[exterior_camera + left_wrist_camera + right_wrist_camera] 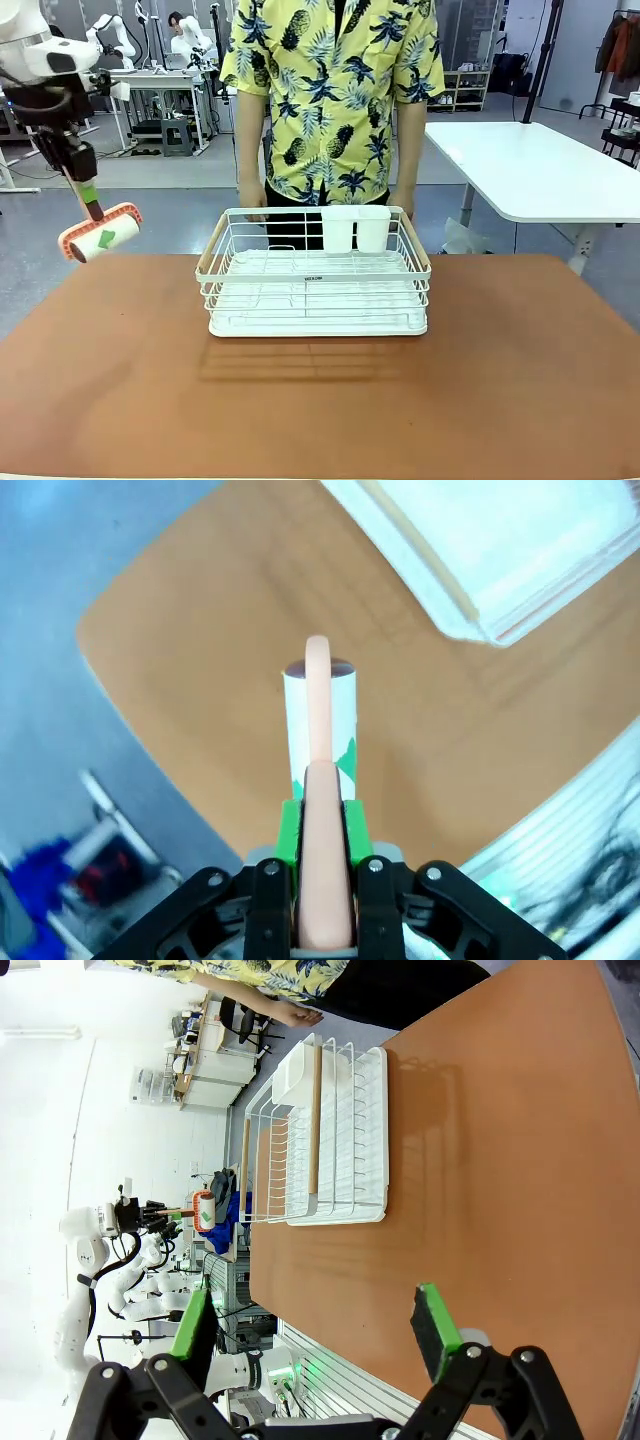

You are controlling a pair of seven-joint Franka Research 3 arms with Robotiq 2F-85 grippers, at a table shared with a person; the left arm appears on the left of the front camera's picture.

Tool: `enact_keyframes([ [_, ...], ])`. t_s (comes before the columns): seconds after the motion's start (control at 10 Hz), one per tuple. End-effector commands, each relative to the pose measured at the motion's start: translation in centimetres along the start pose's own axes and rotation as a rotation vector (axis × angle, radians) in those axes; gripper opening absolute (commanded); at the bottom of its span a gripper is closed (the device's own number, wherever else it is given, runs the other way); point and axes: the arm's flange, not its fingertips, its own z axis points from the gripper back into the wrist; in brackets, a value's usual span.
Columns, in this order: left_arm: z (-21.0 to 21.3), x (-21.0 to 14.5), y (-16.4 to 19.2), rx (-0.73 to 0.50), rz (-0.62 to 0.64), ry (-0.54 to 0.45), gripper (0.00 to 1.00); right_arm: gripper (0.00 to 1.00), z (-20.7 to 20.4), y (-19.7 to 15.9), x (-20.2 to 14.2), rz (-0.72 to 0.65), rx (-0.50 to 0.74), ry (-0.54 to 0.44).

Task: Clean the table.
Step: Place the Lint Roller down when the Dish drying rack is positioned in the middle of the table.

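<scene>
Table: one, my reddish-brown table (320, 400), smooth and matte, a wide rectangle spreading under the rack and across the whole near foreground.
Rack: one white wire rack (316, 275) with pale wooden side handles, standing on the table toward its far edge, at the middle.
Cups: two plain white holders (356, 228) side by side at the rack's far rim (they look like smooth plastic, though I cannot be sure).
Roller: one lint roller (100, 233), a white cylinder with a green arrow printed on it, salmon-coloured frame and handle; it hangs in the air off the table's left far corner, apart from the surface.
My left gripper (320, 870): clenched on the roller's handle, green pads pressed to either side of the salmon stem; the roll points away from my wrist with the table below it.
My right gripper (310, 1335): jaws spread wide with nothing between them, held above the tabletop, green pads well apart.
Person: one, in a yellow pineapple-print shirt (335, 90), standing behind the rack at the far side, both hands down near its rim.
</scene>
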Motion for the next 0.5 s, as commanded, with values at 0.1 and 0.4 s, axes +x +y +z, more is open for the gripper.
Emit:
enact_keyframes([
  [0.1,-2.8,-1.5,0.7,0.144,-0.519,-0.058,0.21,1.0,0.1,0.2,-0.2,0.009,0.012,0.0],
  [0.4,-5.2,-2.8,-0.4,0.182,-0.604,-0.174,0.21,1.0,0.1,0.2,-0.2,0.009,0.012,0.0],
])
